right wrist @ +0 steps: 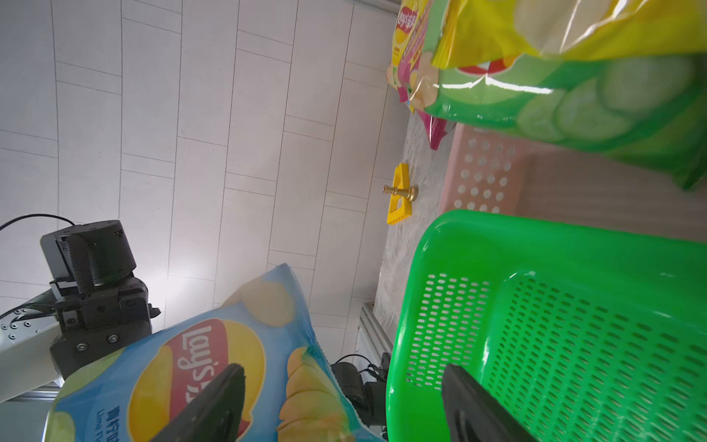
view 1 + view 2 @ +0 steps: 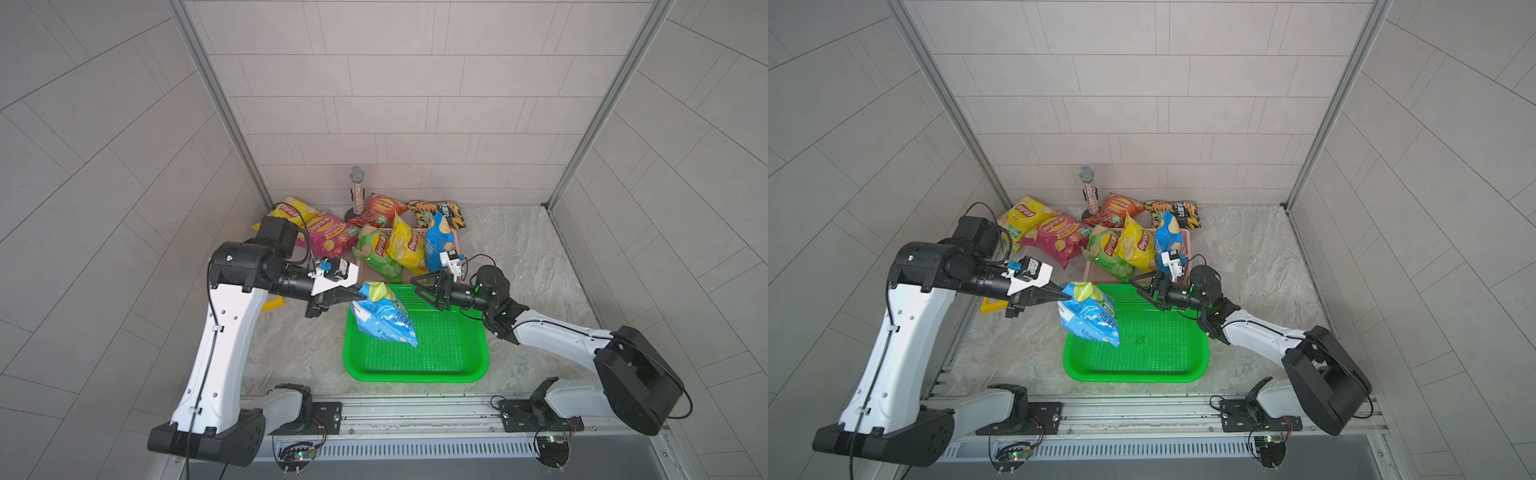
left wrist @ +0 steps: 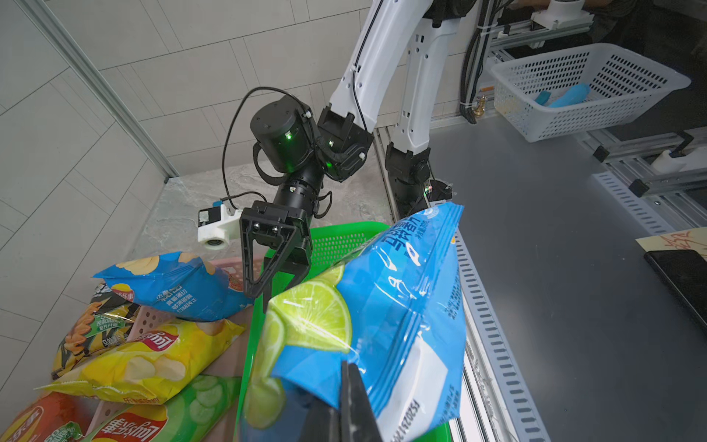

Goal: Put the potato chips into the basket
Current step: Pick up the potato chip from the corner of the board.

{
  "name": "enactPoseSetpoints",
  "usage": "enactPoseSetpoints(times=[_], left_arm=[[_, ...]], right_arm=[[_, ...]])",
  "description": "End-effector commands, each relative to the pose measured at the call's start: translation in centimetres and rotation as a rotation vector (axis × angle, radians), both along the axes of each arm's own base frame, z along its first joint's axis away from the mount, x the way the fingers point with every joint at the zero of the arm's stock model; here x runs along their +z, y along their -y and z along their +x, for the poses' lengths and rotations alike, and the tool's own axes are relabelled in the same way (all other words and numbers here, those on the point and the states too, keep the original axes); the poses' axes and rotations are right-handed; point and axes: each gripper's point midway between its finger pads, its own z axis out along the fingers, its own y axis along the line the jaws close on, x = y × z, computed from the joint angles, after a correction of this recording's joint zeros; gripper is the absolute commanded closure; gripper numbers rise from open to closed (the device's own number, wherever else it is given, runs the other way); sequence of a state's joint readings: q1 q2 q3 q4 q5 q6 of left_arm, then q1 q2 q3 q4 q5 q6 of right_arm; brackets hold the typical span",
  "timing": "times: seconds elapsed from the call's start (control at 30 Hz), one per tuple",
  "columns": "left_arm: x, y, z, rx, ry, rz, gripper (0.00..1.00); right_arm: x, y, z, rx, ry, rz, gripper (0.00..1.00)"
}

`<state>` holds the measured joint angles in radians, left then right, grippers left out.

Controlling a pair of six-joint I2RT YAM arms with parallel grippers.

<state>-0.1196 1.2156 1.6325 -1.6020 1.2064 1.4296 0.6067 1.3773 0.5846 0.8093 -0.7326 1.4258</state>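
The left end effector (image 2: 360,296) pinches a corner of the blue lime chip bag (image 2: 386,320), which hangs below its tips over the green basket (image 2: 415,376), at the edge nearest that arm. The right end effector (image 2: 415,286), spread wide and empty, faces the bag from just beside it, above the basket's far edge.

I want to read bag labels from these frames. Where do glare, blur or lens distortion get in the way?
In both top views: even light, sharp, but wall tile lines bow from the wide lens. Left wrist view: sharp, white glare streaks on the blue lime bag. Right wrist view: the close green bag and yellow bag are blurred, a glare line crossing the green one.
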Motion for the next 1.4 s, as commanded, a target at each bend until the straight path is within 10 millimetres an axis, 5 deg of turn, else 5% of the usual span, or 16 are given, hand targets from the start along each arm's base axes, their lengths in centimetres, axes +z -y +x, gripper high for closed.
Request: enactPoseSetpoints(times=[0.0,0.37,0.63,0.87,1.2,1.37], left_arm=[[1.0,0.2,-0.8,0.002,-0.041,-0.03,1.0],[1.3,0.5,2.7,0.076,-0.005,-0.05,1.0],[1.3,0.7,4.1,0.1,0.009,-0.063,1.0],[0.7,0.6,3.8,0.1,-0.009,-0.062,1.0],[0.2,0.6,3.4,0.098,-0.027,-0.057,1.0],[0.3,0.6,2.7,0.085,-0.043,-0.062,1.0]], right_arm=[[4.0,-0.8,-0.2,-0.006,0.021,0.211,0.17],[-1.0,-3.2,0.4,-0.074,-0.242,0.331,0.19],[-1.9,-5.4,0.0,-0.104,-0.333,0.358,0.19],[0.1,-5.4,0.7,-0.123,-0.315,0.412,0.23],[1.6,-5.2,1.2,-0.138,-0.294,0.445,0.43],[1.3,-4.7,1.7,-0.155,-0.288,0.438,0.62]])
